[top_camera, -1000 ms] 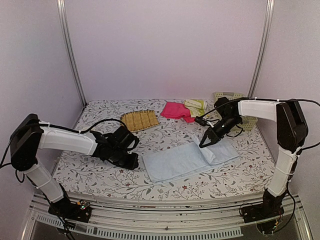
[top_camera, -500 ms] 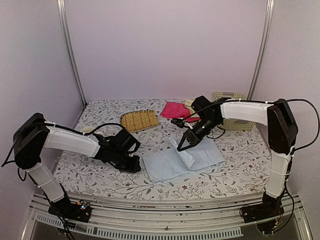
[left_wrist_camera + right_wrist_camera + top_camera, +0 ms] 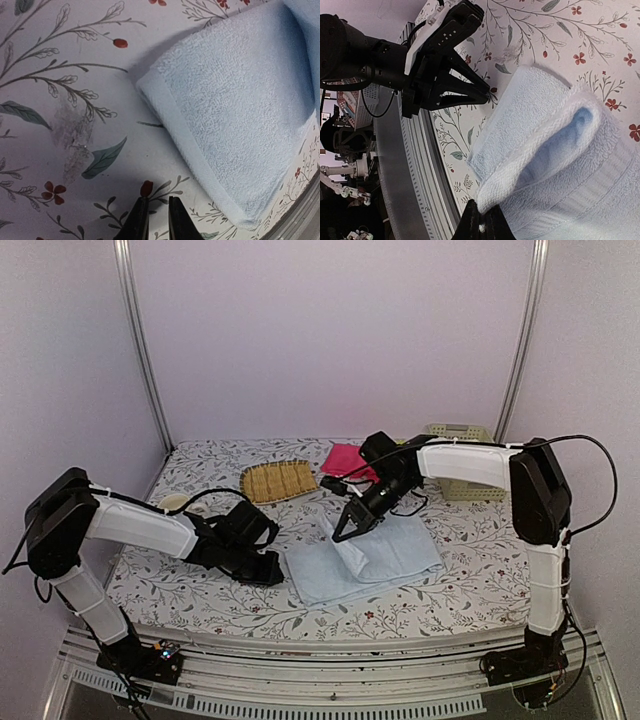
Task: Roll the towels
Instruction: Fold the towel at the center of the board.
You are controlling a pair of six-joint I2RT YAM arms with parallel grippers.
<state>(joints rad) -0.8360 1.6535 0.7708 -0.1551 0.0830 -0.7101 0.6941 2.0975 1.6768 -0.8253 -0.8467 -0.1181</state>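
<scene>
Right pincer [image 3: 343, 533]: clenched on the light blue towel [image 3: 375, 558]. My right wrist view shows this pincer [image 3: 482, 226] nipping the thick hemmed edge of that towel [image 3: 560, 165]. The held edge is lifted and turned over the cloth below it, leaving a loose hollow fold, open at the side.

Left pincer [image 3: 272, 573]: grasping nothing. It sits low over the table [image 3: 200, 590], just beside the towel's left edge. My left wrist view shows the pincer [image 3: 156, 220] with its jaws nearly together and a slim gap between them. Only the flowered table cover [image 3: 60, 100] shows through that gap. The towel's near corner [image 3: 225, 115] lies ahead and to the right of the tips, apart from them. From the right wrist, the left pincer [image 3: 488, 92] points at the towel's corner; I cannot tell from that view whether it touches.

Location of the task item: the light blue towel lies in the middle of the table toward the near edge. Its left part is flat and its right part is doubled over under my right pincer.

Other items:
- A pink towel [image 3: 345, 458] lies at the back, partly behind my right arm.
- A tan woven mat [image 3: 278, 480] lies to its left, well apart from the blue towel.
- A pale green basket [image 3: 455, 429] stands at the back right.
</scene>
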